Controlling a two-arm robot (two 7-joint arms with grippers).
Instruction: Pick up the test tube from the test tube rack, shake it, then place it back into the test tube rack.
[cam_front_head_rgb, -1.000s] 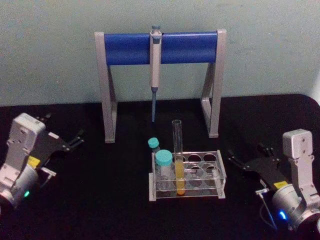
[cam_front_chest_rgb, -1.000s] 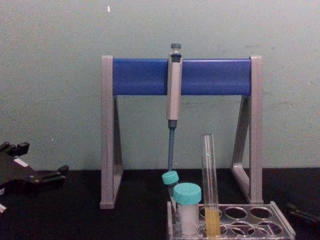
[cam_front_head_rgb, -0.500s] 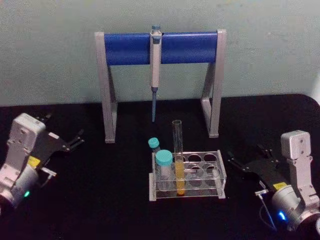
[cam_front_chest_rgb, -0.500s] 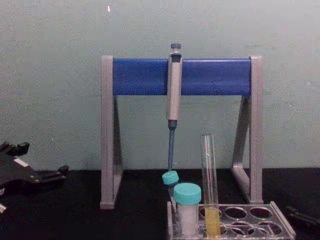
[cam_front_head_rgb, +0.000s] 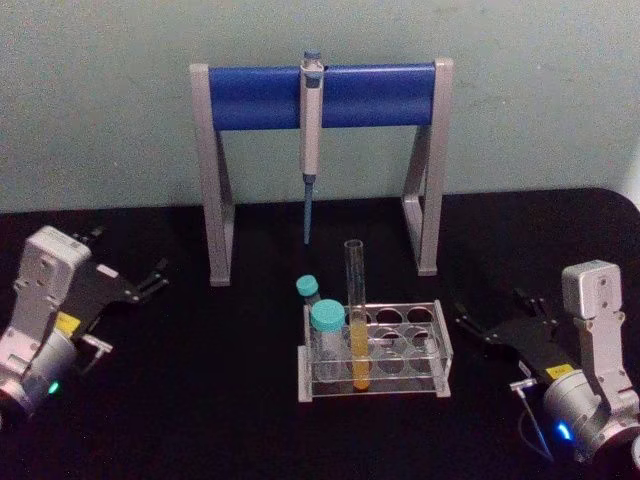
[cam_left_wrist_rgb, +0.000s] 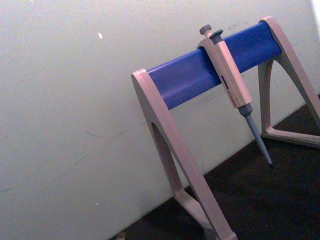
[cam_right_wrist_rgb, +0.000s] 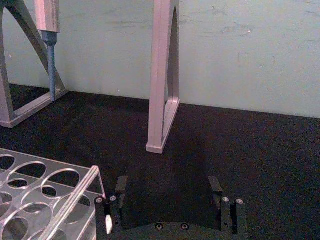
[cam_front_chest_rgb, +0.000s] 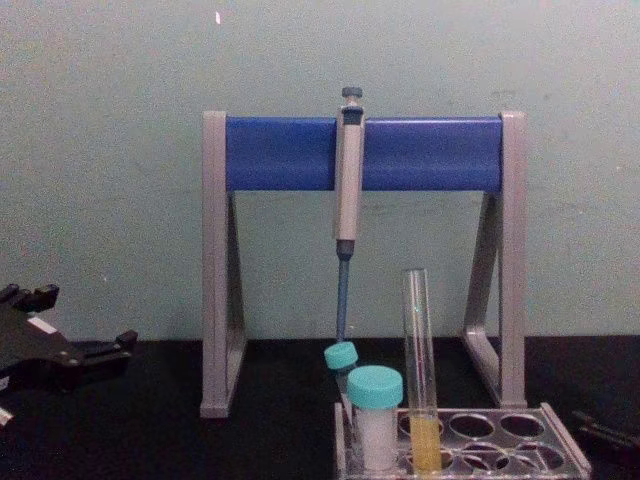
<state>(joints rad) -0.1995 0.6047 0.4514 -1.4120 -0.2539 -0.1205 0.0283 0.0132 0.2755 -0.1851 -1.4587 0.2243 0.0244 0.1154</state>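
- Test tube (cam_front_head_rgb: 355, 312) stands upright in the test tube rack (cam_front_head_rgb: 440, 345), in a hole of the front row towards its left end, yellow liquid in its lower part.
- We see two teal-capped vials (cam_front_head_rgb: 327, 318) just beside it on the left.
- Our right gripper (cam_front_head_rgb: 490, 330) sits low over the black table (cam_front_head_rgb: 200, 400), right of the rack and apart from the tube, its fingers (cam_right_wrist_rgb: 216, 192) spread wide.
- Our left gripper (cam_front_head_rgb: 150, 278) rests well off to the left; it looks parted, though we cannot tell for sure.
- Behind the rack a grey pipette (cam_front_head_rgb: 310, 140) hangs from the blue-barred stand (cam_front_head_rgb: 380, 95).
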